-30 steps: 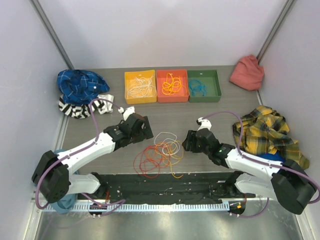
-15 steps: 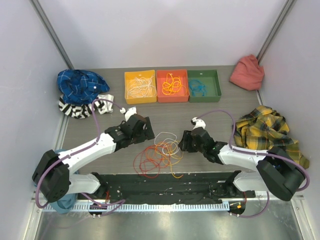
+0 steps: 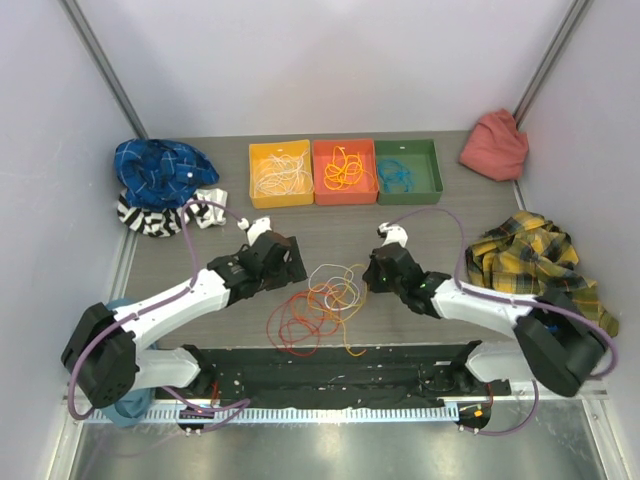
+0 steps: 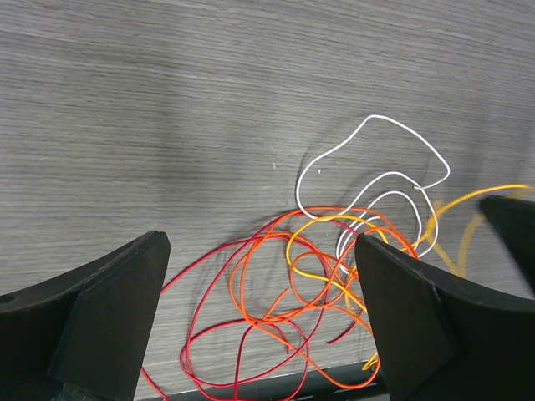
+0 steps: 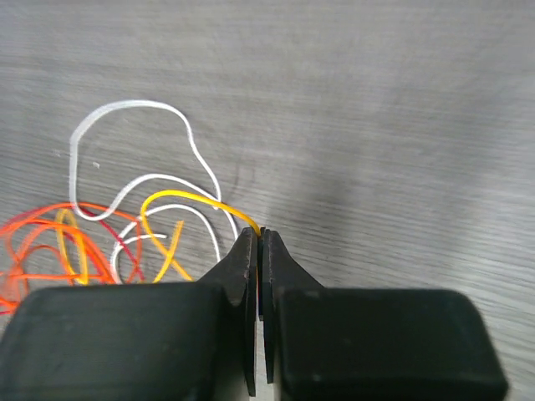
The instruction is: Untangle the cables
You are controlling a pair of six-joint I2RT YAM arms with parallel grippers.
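The cables [image 3: 318, 303] are seen lying in a loose tangle on the worktop [image 3: 330, 225], near its front edge and between the two arms. Red and orange loops are spread over the left and front of the heap, and white and yellow loops over its right and rear.

A yellow cable [image 5: 180, 194] at the right edge of the tangle is clamped between the closed fingers of the right pincer [image 5: 261, 236]. From the grip it is seen curving away to the left, beside a white cable [image 5: 125, 103].

The left pincer [image 4: 261, 251] is held wide apart over the left rear of the tangle, and nothing is gripped by it. Red, orange and white loops are seen on the worktop between its fingers.

At the rear, three trays are set side by side:
- A yellow tray [image 3: 252, 172] is filled with white strands.
- An orange tray [image 3: 345, 143] is filled with orange strands.
- A green tray [image 3: 437, 170] is filled with blue strands.

A blue cloth [image 3: 155, 163] is piled on a striped cloth [image 3: 148, 220] at the rear left. A red cloth [image 3: 495, 145] is placed at the rear right, and a yellow plaid cloth [image 3: 530, 262] is heaped at the right side.
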